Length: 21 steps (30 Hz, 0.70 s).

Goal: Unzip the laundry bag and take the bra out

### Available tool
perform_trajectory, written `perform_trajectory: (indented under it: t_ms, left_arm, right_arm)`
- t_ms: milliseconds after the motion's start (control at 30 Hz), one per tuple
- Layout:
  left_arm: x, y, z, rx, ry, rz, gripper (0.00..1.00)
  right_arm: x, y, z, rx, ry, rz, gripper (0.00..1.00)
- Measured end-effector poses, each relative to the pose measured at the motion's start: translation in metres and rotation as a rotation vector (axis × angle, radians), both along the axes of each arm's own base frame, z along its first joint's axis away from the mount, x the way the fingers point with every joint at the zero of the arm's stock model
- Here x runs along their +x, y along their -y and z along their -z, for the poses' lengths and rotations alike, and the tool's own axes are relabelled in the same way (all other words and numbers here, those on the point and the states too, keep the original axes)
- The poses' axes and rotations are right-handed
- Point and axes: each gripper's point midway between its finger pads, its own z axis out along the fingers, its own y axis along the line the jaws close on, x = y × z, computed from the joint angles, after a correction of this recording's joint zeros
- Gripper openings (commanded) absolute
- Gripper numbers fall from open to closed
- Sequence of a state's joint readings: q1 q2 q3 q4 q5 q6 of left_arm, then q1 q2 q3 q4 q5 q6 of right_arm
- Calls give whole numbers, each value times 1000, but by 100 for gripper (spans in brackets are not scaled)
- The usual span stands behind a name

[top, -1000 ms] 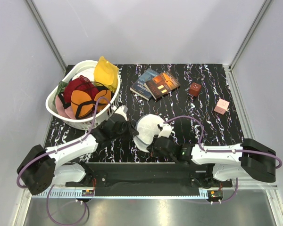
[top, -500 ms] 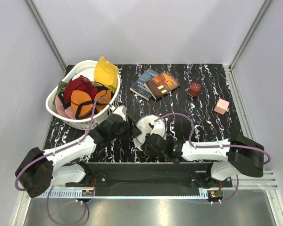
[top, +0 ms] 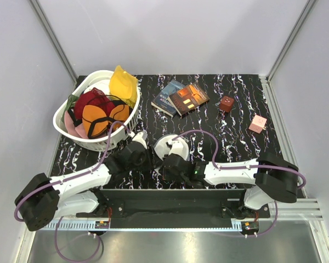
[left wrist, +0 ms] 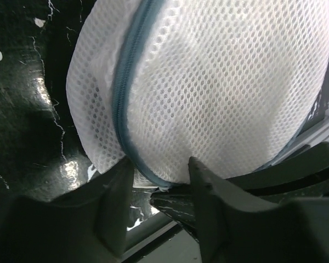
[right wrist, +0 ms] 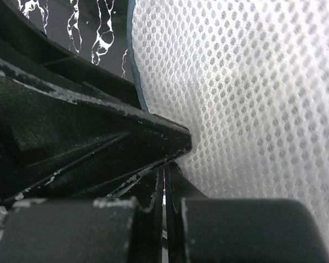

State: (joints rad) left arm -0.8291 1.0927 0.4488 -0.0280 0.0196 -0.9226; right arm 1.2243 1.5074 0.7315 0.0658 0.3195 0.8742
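Observation:
The laundry bag (top: 172, 147) is a white mesh dome near the table's front middle. Its grey-blue zip (left wrist: 120, 93) curves down its side in the left wrist view. My left gripper (top: 152, 155) is at the bag's left side. It is open (left wrist: 162, 167), with the bag's lower zip seam between its fingers (left wrist: 208, 203). My right gripper (top: 166, 163) is at the bag's near edge. Its jaws are shut (right wrist: 165, 175) right against the mesh (right wrist: 252, 82), and I see nothing between them. The bra is in the white basket.
A white slotted basket (top: 63, 129) heaped with coloured clothes stands at the back left. Two books (top: 181, 97) lie at the back middle. A brown cube (top: 226, 103) and a pink block (top: 257, 124) sit to the right. The arms' black base rail (top: 153, 194) runs just in front of the bag.
The right arm has reached leftward and the bag has shifted left toward the left gripper. The left gripper has gone from shut to open around the bag's edge.

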Motion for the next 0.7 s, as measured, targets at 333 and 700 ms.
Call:
perform_trajectory:
  t_ms: [333,700]
  left_arm:
    - [-1,3,-2,-15,-4,-15,3]
    - [3,2,-5,5,2,-35,0]
  right_arm:
    - [0,-1,-1,2,1,-4,0]
    - [1,-2,-3,19,6,6,0]
